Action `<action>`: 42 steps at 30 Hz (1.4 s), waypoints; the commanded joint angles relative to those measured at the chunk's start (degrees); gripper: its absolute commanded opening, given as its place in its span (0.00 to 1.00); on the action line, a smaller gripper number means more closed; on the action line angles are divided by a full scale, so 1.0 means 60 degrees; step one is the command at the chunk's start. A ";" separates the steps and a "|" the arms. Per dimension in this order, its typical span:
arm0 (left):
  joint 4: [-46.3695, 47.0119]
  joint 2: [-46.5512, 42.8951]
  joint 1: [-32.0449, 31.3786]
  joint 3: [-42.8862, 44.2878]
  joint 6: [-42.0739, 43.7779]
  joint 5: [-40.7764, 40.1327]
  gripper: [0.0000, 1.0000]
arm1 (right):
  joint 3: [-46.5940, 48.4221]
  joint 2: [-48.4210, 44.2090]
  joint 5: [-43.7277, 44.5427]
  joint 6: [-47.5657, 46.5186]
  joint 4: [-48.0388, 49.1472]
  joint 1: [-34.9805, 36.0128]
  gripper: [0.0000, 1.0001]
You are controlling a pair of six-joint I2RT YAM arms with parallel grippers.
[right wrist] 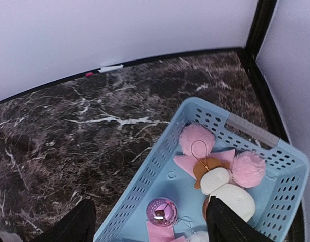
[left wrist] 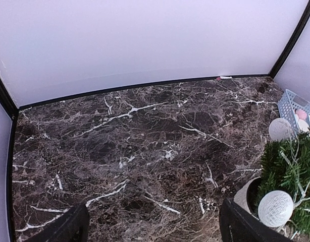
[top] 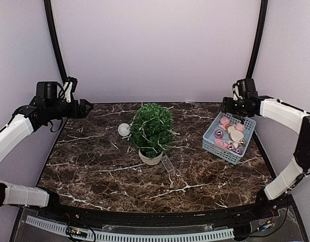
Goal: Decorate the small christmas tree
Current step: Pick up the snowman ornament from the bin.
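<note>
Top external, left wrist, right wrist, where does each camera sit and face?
Top external: above and behind the arms, looking down on the table, small christmas tree and basket; left gripper and right gripper show.
Left wrist: on the left arm, facing across the table to the far wall; its fingers at bottom corners.
Right wrist: above the basket, looking in; its fingers below.
Shared: top and left wrist show the tree.
</note>
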 commanded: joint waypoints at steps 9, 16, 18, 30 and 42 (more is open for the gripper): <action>0.0851 -0.0855 0.0119 -0.1190 0.0990 -0.0536 0.92 | 0.2365 0.4085 -0.0717 -0.0159 0.0567 -0.1647 0.58; 0.0845 -0.0846 0.0123 -0.1212 0.0972 -0.0430 0.92 | 0.2757 0.4866 -0.0901 -0.0382 0.0418 -0.1785 0.47; 0.0847 -0.0836 0.0124 -0.1213 0.0950 -0.0396 0.92 | 0.2718 0.4968 -0.0783 -0.0433 0.0421 -0.1785 0.45; 0.0882 -0.0857 0.0137 -0.1233 0.0873 -0.0347 0.92 | 0.2657 0.5521 -0.0675 -0.0409 0.0520 -0.1886 0.27; 0.0960 -0.0824 0.0128 -0.1261 0.0811 -0.0236 0.92 | 0.2640 0.5596 -0.0423 -0.0392 0.0509 -0.1931 0.15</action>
